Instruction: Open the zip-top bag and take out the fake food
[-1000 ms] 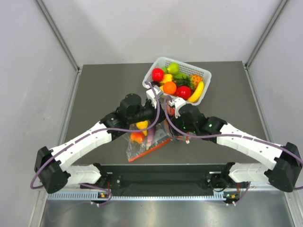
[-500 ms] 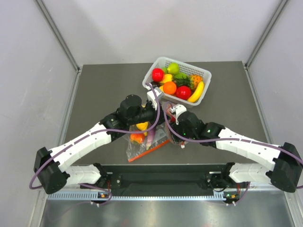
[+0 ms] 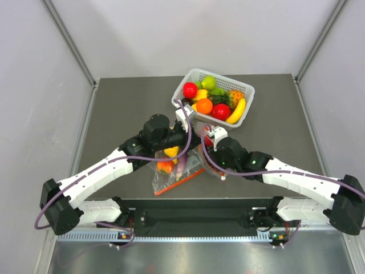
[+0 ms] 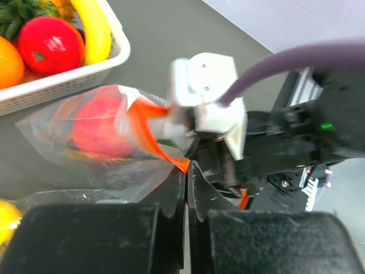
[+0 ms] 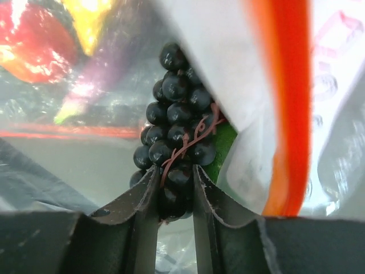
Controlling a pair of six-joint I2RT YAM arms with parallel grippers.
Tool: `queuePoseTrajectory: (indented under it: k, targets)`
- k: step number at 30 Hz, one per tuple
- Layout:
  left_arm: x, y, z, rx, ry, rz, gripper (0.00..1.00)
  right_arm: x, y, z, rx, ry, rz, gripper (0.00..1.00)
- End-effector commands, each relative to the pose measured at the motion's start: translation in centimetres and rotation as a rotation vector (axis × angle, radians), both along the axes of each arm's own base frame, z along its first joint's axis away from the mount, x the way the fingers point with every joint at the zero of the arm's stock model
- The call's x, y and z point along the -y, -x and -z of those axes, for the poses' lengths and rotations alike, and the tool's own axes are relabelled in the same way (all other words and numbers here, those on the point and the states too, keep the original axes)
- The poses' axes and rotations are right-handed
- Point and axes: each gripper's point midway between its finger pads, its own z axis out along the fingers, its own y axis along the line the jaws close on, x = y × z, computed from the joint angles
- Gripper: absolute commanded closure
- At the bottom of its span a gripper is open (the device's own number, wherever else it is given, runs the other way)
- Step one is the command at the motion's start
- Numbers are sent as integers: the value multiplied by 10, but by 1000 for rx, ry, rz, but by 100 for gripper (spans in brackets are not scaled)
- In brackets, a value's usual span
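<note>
Right hand (image 5: 175, 197) is sitting inside the mouth of the zip-top bag (image 4: 85, 154), clamping on the grape bunch (image 5: 174, 131), whose long axis is running straight away from the hand. Left hand (image 4: 186, 171) is pinching the bag's orange zip strip (image 4: 142, 128), holding the bag over the worktop (image 4: 188, 34), just this side of the basket (image 4: 63, 83). Withdrawal should go back along the right arm.

White arm links (image 3: 97, 171), black joints (image 3: 157, 128), purple cables (image 4: 296, 63); black ridged fingers (image 5: 137, 228); green LED (image 4: 326, 126).
</note>
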Motion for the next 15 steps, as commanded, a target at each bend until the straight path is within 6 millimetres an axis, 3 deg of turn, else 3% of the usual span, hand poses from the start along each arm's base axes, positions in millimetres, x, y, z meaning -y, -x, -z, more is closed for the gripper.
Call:
queuePoseTrajectory:
  k: [1,4,7,15]
  targets:
    - [-2,-8,-36,111,77,-42,100,3,-1,-36,93,-67,9,93]
    - [-3,-14,-19,86,30,-65,100,7,0,-69,164,-159,18,100]
    - [2,-12,-8,52,26,-50,100,18,-3,-91,235,-224,63,100]
    - [5,-13,7,29,21,-42,100,31,-6,-130,327,-295,110,100]
